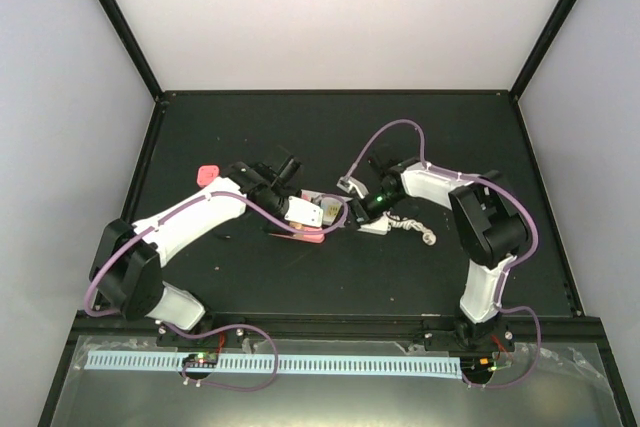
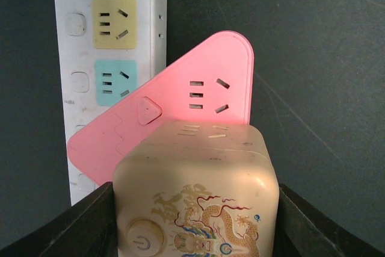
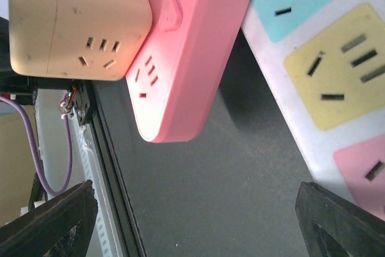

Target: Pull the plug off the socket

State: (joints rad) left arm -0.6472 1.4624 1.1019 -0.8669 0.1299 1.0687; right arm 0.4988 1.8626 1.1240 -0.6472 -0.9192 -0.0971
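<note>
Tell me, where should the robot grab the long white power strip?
Probably grip the power strip across its narrow width, pinching its two long straight edges from above, near the yellow outlet. It lies flat and is too long to pinch lengthwise, and the pink adapter overlaps it further along.

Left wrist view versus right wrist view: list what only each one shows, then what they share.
Only the left wrist: the dragon print and power button on the cream cube adapter, with the left gripper closed on that cube. Only the right wrist: the right gripper open with nothing between its fingers, a purple cable and the table's edge. Both: the cube, the pink adapter overlapping the white power strip, and its teal outlet face and yellow outlet face.
</note>
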